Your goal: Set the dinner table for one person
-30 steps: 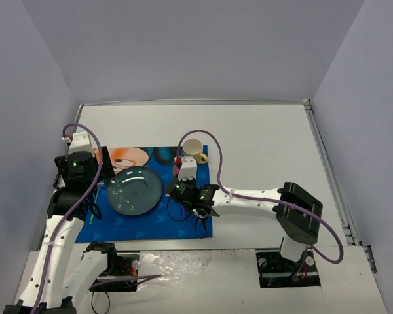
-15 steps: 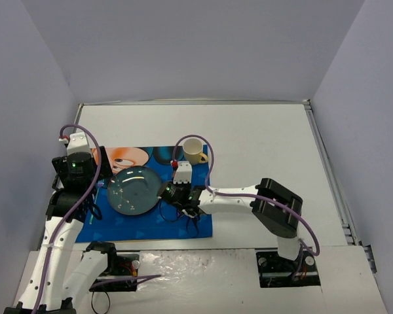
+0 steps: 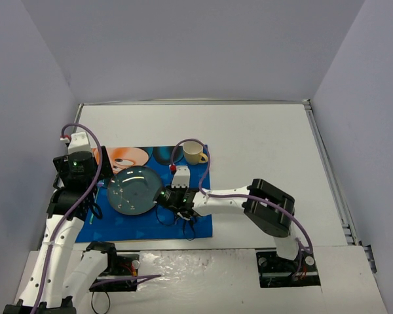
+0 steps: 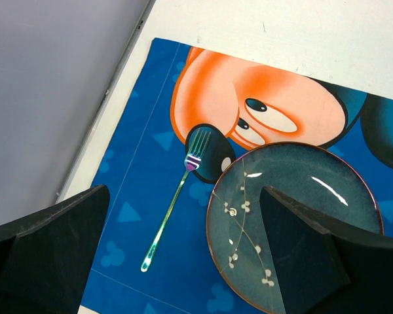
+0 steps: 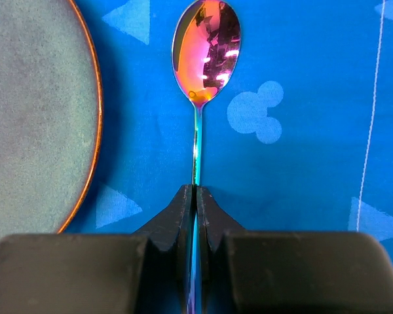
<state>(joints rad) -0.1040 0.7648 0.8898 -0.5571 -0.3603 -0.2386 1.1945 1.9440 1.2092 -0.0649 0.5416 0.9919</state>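
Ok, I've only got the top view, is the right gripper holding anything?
Observer: Yes, the right gripper is shut on a spoon, gripping its handle.
Operator: Where's the spoon's bowl?
Observer: Beside the plate rim, not touching it, over the blue placemat.
Operator: Any fork? I can't make one out.
Observer: Yes, a fork lies on the placemat left of the plate, tines on the cartoon face.
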